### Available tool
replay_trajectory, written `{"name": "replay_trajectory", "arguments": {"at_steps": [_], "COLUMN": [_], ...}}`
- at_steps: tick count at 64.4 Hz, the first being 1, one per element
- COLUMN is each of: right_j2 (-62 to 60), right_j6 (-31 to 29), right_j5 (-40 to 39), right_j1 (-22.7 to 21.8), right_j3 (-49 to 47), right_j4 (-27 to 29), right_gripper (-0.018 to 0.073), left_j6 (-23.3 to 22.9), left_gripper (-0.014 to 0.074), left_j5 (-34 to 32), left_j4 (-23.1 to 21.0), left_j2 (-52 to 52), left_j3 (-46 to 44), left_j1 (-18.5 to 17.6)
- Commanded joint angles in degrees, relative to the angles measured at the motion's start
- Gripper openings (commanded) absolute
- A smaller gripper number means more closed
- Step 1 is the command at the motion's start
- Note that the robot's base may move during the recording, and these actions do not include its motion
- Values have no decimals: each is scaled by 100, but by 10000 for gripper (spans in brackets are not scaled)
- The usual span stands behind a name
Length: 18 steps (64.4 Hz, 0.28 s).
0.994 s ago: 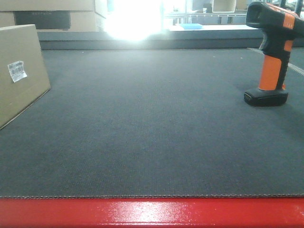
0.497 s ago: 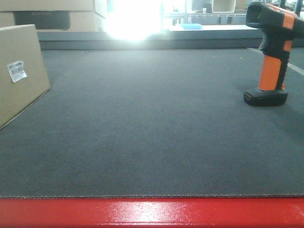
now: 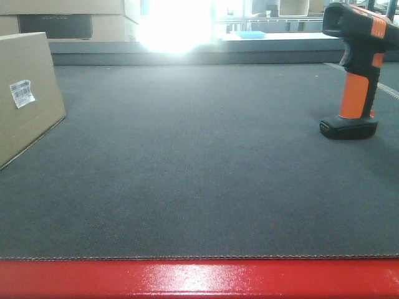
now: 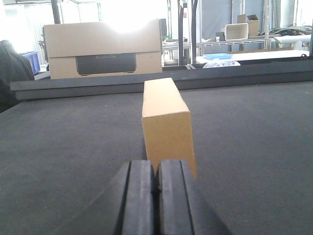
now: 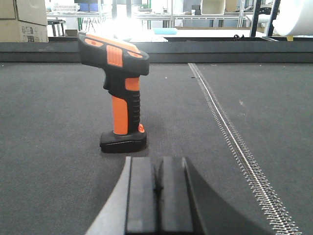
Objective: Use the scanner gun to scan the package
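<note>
left gripper (image 4: 155, 196): pads pressed together, empty | package (image 4: 166, 125): straight ahead, upright | right gripper (image 5: 155, 196): pads pressed together, empty | scanner gun (image 5: 120, 93): ahead, slightly left, standing on foot

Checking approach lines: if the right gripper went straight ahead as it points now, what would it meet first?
Probably the scanner gun, standing upright on the mat just ahead and slightly left of the right gripper, whose jaws are shut; depth is uncertain.
</note>
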Motion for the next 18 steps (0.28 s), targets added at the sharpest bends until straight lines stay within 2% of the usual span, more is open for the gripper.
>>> {"name": "replay_trajectory", "arguments": {"at_steps": [1, 18], "right_j2": [-19, -19], "right_j6": [5, 5], "right_j5": [-128, -128], "right_j1": [-35, -35], "right_j3": [12, 12], "right_j4": [-53, -53], "right_gripper": [-153, -153], "left_j6": [-26, -26], "left_gripper": [-111, -111], "left_j5": [-112, -112], "left_j4": [1, 1], "left_j2": [-26, -26], "left_j3": [-5, -5], "left_j1": [15, 15]}}
